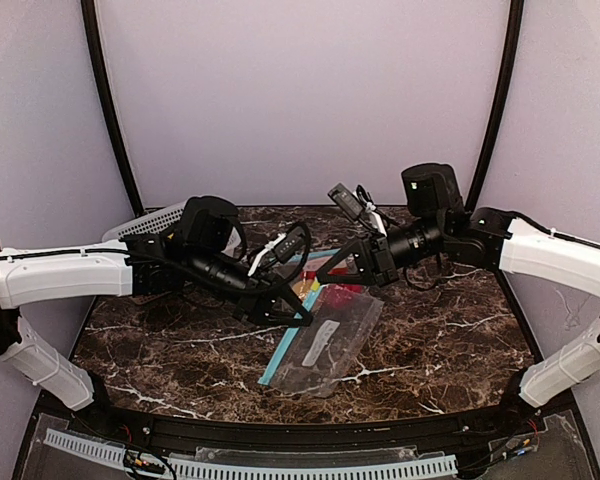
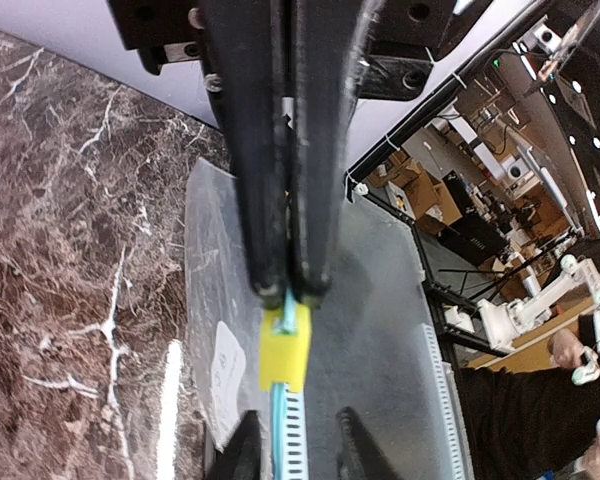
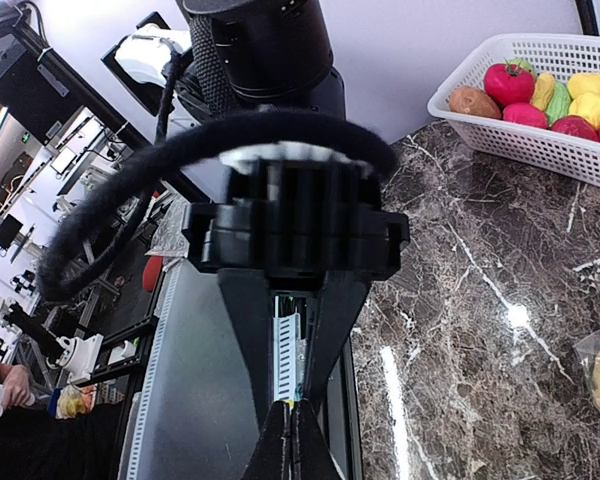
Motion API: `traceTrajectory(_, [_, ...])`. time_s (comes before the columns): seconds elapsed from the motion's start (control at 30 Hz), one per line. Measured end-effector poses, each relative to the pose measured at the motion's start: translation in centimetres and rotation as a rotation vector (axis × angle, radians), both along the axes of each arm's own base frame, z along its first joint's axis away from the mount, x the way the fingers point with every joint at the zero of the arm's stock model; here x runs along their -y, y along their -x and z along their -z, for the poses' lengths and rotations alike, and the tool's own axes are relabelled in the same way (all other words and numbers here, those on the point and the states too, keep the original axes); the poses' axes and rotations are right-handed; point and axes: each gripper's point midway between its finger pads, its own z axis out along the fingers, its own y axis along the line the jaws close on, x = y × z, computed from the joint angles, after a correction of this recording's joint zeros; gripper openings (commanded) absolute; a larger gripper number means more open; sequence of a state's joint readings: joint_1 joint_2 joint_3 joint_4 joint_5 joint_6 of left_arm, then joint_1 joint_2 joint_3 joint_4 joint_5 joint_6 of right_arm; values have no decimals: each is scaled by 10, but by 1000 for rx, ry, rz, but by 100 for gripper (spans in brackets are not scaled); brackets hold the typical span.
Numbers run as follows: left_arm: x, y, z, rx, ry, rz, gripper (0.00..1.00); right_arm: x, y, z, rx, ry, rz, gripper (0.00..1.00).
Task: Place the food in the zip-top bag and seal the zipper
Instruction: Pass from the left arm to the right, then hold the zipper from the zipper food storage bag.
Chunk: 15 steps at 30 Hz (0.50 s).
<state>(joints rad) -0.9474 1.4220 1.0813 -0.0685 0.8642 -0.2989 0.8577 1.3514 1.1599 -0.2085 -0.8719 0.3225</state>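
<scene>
Food (image 3: 508, 82), a heap of red, yellow, green and brown toy pieces, is sitting in the white lattice basket (image 1: 145, 222) at the far left corner of the marble tabletop (image 1: 450, 350), outside the bag. Just right of it, the left pincer (image 2: 288, 292) is reaching toward the middle. Its fingers are drawn nearly together and are pinching the teal zipper edge of the clear zip-top bag (image 1: 330, 350), right beside the yellow slider (image 2: 284, 348). The bag is lying near the tabletop's centre. From the right, the right pincer (image 3: 290, 440) is hanging close opposite the left one with its fingers pressed together; whether it is gripping the zipper strip cannot be told.

Something yellow is showing through clear plastic at the edge of the right wrist view, and red and yellow patches are showing between the pincers from above, so some pieces may already be bagged. Judging by the pieces in the basket, loading is looking far from finished. The seal is not visibly closed, though the hold by the slider is suggesting zipper work.
</scene>
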Motion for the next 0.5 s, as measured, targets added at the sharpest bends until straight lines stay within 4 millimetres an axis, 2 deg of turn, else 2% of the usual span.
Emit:
traceTrajectory(0.07, [2, -2, -4, 10, 16, -6, 52, 0, 0, 0, -1, 1, 0, 0])
traceTrajectory(0.13, [4, -5, -8, 22, 32, -19, 56, 0, 0, 0, -1, 0, 0, 0])
traceTrajectory(0.23, [7, -12, -15, 49, 57, -49, 56, 0, 0, 0, -1, 0, 0, 0])
traceTrajectory(0.37, [10, -19, -28, 93, 99, -83, 45, 0, 0, 0, -1, 1, 0, 0])
traceTrajectory(0.5, [11, -25, -38, 119, 130, -106, 25, 0, 0, 0, -1, 1, 0, 0])
